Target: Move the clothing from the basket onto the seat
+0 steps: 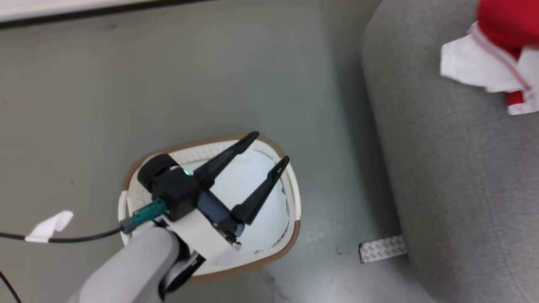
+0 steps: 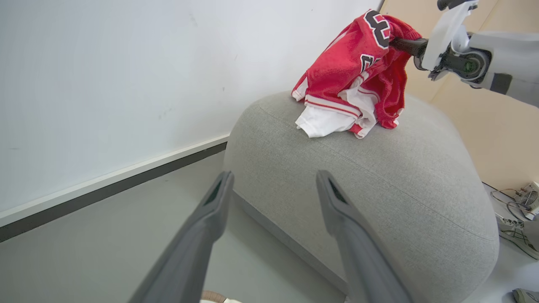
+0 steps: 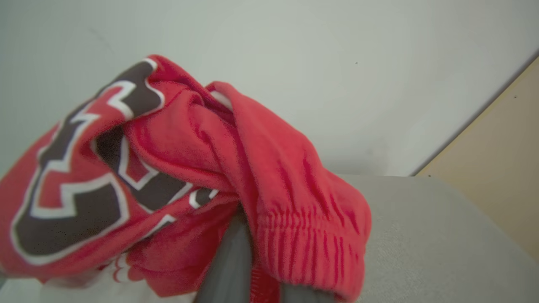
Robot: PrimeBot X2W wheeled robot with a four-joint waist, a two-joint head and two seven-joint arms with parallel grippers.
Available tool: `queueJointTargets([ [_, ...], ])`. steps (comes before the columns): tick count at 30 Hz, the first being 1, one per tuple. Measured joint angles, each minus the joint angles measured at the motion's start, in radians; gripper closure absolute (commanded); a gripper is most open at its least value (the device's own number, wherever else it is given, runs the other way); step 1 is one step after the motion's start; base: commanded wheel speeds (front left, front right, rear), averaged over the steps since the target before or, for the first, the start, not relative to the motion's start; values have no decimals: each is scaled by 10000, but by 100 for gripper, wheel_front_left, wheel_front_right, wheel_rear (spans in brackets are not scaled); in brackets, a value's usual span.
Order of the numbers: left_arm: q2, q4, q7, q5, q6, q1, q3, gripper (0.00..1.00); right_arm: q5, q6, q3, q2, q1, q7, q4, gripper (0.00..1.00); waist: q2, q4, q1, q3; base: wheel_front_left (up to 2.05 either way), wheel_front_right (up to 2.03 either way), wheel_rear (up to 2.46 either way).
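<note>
The red jersey (image 2: 353,80) lies bunched on the top of the light grey sofa (image 2: 379,189), its white trim spread on the fabric. My right gripper (image 2: 394,42) is shut on the jersey's upper fold and holds that part raised. In the right wrist view the jersey (image 3: 189,168) drapes over a grey finger (image 3: 229,261). In the head view the jersey (image 1: 501,38) shows at the sofa's (image 1: 463,189) far right. My left gripper (image 1: 270,147) hangs open over the white basket (image 1: 252,263), holding nothing. In the left wrist view the left gripper (image 2: 273,181) points at the sofa's side.
The basket stands on the grey floor left of the sofa. A metal strip (image 1: 381,249) lies on the floor by the sofa's base. A black cable with a white tag (image 1: 46,229) runs at the left. Cables and small devices (image 2: 522,202) sit beyond the sofa.
</note>
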Motion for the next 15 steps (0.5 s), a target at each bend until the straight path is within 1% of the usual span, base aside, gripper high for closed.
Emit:
queueJointTargets([
  [2, 86, -69, -2, 0, -15, -106, 35, 0, -412, 0, -341, -197, -45, 38, 336, 100, 0, 117, 0, 283, 0, 0, 0],
  [8, 272, -174, -2, 0, -17, -261, 98, 0, -1488, 0, -1152, -449, -59, 688, 1356, 100, 0, 394, 0, 889, 0, 0, 0],
  [11, 286, -167, -2, -2, -27, -271, 98, 0, -1875, 0, -660, -414, -70, 1279, 1720, 100, 0, 449, 0, 934, 0, 0, 0],
  [15, 311, -54, -4, -29, -27, -275, 171, 0, -1933, 0, -527, -253, -196, 1425, 1806, 100, 0, 390, 0, 799, 0, 0, 0],
])
